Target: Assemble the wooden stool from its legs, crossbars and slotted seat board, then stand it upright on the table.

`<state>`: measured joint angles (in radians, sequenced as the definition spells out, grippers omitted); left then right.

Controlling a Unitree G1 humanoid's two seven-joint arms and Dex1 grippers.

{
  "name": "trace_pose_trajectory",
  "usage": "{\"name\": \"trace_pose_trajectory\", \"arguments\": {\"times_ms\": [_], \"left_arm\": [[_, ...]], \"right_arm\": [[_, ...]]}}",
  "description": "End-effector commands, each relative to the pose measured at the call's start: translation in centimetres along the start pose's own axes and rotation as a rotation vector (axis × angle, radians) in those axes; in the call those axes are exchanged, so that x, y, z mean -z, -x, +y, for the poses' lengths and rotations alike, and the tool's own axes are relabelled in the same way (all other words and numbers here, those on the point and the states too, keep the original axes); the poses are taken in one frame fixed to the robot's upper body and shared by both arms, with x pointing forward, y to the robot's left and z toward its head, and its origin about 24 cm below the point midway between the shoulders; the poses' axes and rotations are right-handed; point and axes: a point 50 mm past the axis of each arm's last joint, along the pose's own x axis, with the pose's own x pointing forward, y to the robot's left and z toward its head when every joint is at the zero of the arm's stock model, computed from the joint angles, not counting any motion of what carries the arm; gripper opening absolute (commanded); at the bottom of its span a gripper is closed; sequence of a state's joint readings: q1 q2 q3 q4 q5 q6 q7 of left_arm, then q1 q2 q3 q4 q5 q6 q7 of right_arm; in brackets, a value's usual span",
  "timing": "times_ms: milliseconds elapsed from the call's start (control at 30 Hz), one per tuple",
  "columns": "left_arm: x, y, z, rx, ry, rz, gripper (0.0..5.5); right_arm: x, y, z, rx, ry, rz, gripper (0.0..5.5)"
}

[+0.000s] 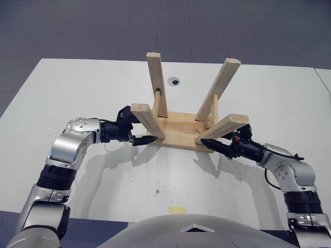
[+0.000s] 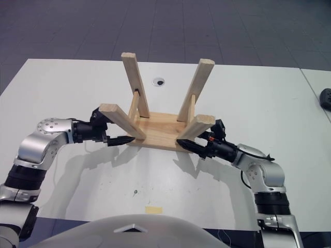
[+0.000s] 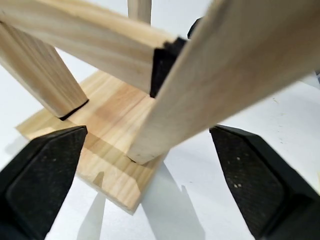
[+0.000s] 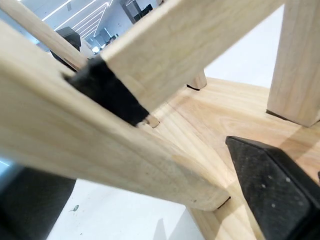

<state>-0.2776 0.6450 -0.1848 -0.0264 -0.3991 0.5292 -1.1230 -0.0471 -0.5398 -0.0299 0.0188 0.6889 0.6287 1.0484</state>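
Note:
The wooden stool lies upside down on the white table, its seat board flat and four legs pointing up. My left gripper is open at the base of the near-left leg. In the left wrist view that leg stands between the spread fingers without touching them, and a crossbar joins it. My right gripper is open around the base of the near-right leg. The right wrist view has that leg between its fingers.
A round grommet hole sits in the table behind the stool. A strip of yellow tape marks the near edge. A dark object lies on the neighbouring table at far right. Bare tabletop lies on both sides of the stool.

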Motion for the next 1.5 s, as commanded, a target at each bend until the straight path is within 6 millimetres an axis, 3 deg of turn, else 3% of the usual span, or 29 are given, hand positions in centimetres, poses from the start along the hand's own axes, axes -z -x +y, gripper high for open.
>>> {"name": "trace_pose_trajectory", "arguments": {"times_ms": [33,200,367,533,700,900,1067,1200,1300,1367,1500], "left_arm": [[-0.3,-0.6,0.4,0.024,0.026,-0.013,3.65],[-0.5,-1.1,-0.4,0.072,0.077,-0.049,2.81],[0.0,-0.1,-2.1,0.143,0.194,-0.050,1.96],[-2.6,1.5,-3.4,0.201,0.337,-0.178,1.57],[-1.7,1.5,-3.6,0.113,0.535,-0.200,1.25],[0.4,1.7,-3.7,0.016,0.650,-0.156,1.20],[-0.2,2.2,-2.5,-0.021,0.718,-0.302,2.17],[-0.6,2.9,-1.9,-0.076,0.722,-0.384,2.95],[-1.4,5.4,-0.9,-0.198,0.621,-0.432,3.44],[-1.7,7.0,-0.8,-0.239,0.484,-0.371,3.72],[0.1,8.3,-1.5,-0.175,0.143,-0.004,4.43]], "right_arm": [[-0.2,-0.2,-0.4,-0.017,-0.003,0.022,4.23],[-0.1,0.1,-0.6,-0.026,-0.015,0.033,3.43],[-0.3,1.0,-0.3,-0.050,-0.060,0.014,2.90],[-0.9,0.8,3.9,-0.184,-0.113,-0.097,2.31],[-3.0,0.3,6.1,-0.182,-0.229,-0.367,1.54],[-2.8,0.9,3.8,0.081,-0.291,-0.392,2.59],[-1.5,2.9,2.7,0.151,-0.283,-0.311,3.36],[-2.9,5.5,2.1,0.185,-0.238,-0.399,4.12],[-3.8,8.7,1.7,0.277,-0.166,-0.456,4.59],[-3.3,10.3,1.4,0.371,-0.101,-0.390,4.85],[0.4,11.4,1.3,0.403,0.101,0.065,5.40]]}}
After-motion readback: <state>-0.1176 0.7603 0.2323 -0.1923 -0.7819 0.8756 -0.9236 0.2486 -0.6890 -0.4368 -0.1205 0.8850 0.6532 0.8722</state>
